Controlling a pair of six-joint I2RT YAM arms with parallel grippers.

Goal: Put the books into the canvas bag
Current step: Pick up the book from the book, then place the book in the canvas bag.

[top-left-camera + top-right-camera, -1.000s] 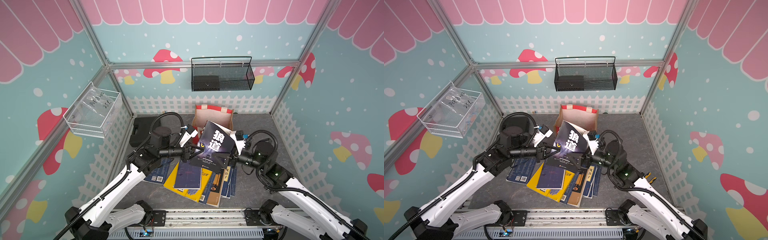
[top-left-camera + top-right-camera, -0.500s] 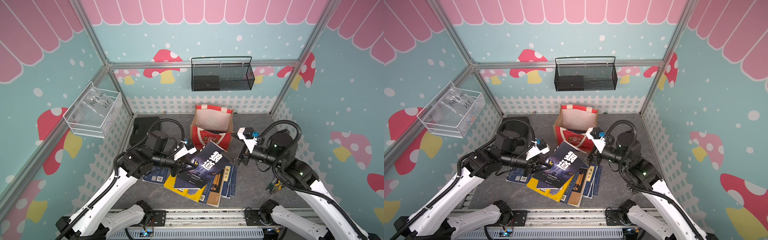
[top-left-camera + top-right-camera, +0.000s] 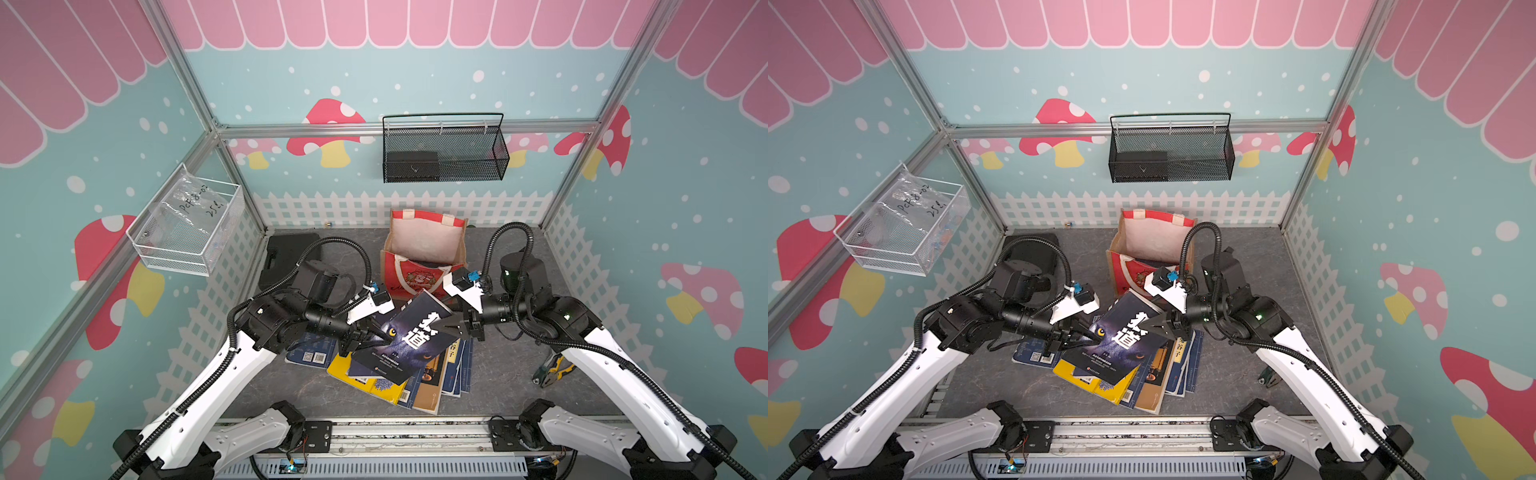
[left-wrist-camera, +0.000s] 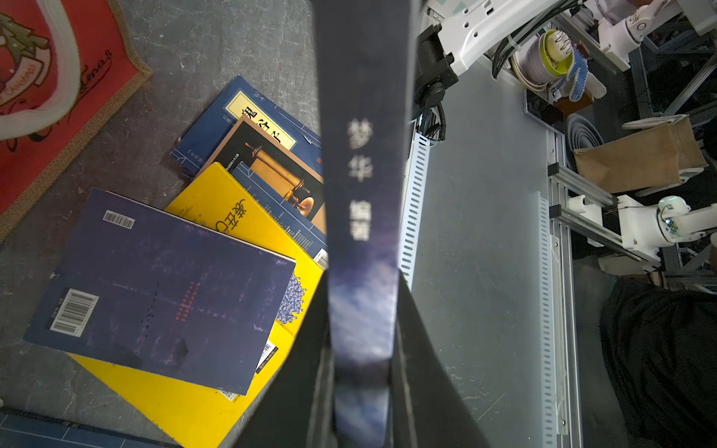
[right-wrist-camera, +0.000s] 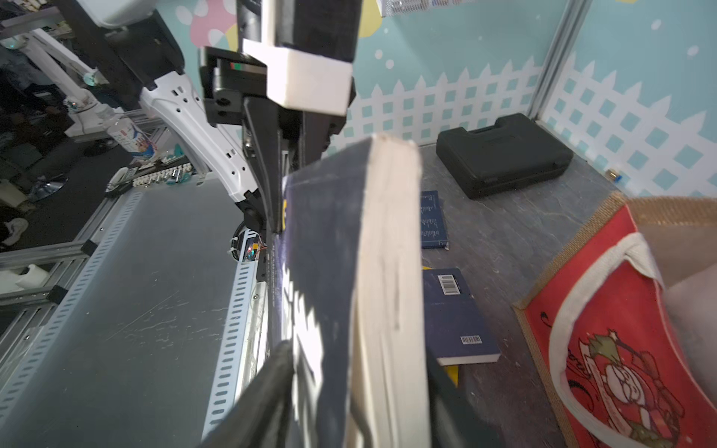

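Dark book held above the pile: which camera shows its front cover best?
A top view: the dark book shows its front cover, white title and yellow eye, in both top views. The left wrist view gives only its blurred spine; the right wrist view its page edge.

My held book (image 3: 409,340): midnight blue, white characters, yellow eye
Book beneath (image 3: 343,368), six o'clock: yellow
Canvas bag (image 3: 398,281), twelve o'clock: red front, tan sides, white lining, Santa print
Plastic case (image 3: 282,253), ten o'clock: black
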